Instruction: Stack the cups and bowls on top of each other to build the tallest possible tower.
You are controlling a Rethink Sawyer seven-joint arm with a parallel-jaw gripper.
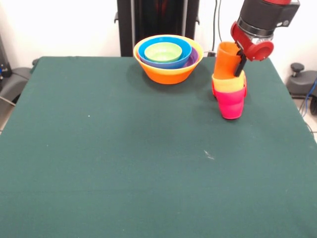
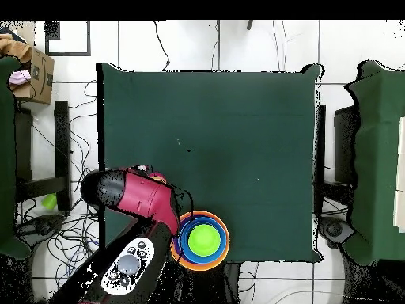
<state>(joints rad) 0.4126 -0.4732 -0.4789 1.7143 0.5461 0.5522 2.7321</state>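
Observation:
A stack of cups stands at the table's far right in the front view: a magenta-pink cup (image 1: 232,105) at the bottom with a red edge (image 1: 214,90) behind it, a yellow band (image 1: 229,85) above, and an orange cup (image 1: 227,60) on top. My gripper (image 1: 237,68) reaches down from the upper right, shut on the orange cup, with one black finger (image 1: 240,64) against the cup's right side. The bowls sit nested at the far middle: a large orange bowl (image 1: 168,73), a purple one (image 1: 194,56), a blue one (image 1: 148,52) and a small green one (image 1: 163,51). In the overhead view the arm (image 2: 138,198) hides the cups.
The nested bowls (image 2: 203,240) sit near the table's bottom edge in the overhead view, right beside the arm. The robot's black pedestal (image 1: 157,22) stands behind the bowls. The green table (image 1: 124,158) stretches out in front of the bowls and cups.

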